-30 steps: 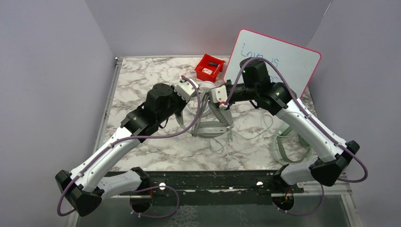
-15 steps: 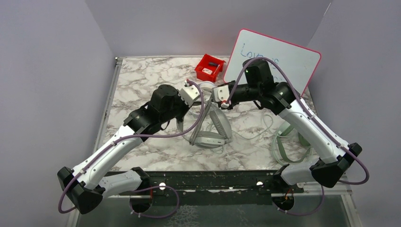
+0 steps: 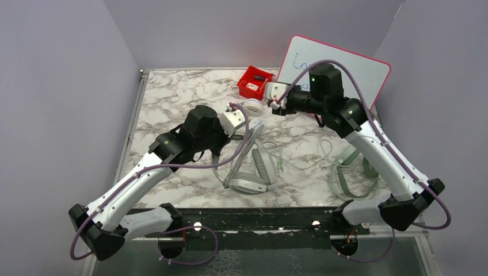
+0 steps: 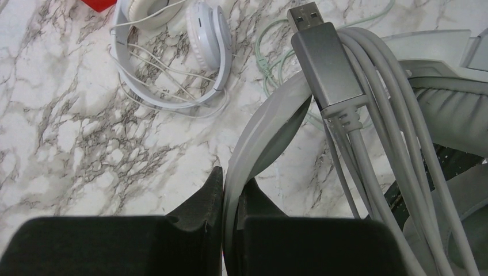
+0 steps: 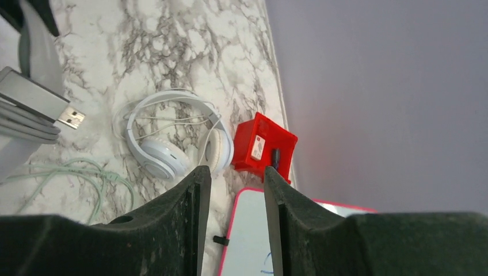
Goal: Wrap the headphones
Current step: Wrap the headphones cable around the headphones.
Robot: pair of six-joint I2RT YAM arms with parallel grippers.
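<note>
The right gripper [image 5: 232, 172] is now drawn back from the grey headphones [image 3: 263, 164] toward the red bin [image 3: 255, 82], its jaws wider apart than before; the left gripper [image 4: 229, 190] and the headphones it pinches sit nearer the front edge of the table [image 3: 172, 103]

Table [image 4: 86, 115]: marble-patterned top, smooth, slight sheen. Grey headphones [image 4: 259, 144]: matt plastic band; USB plug [image 4: 322, 63] with bare metal tip. White headphones [image 4: 204, 34], 11 o'clock in left wrist view: glossy smooth plastic.

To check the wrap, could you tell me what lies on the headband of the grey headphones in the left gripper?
Several loops of grey cable cross the headband, ending in a USB plug. The left gripper pinches the headband, and its fingers cover the stretch between them.
</note>
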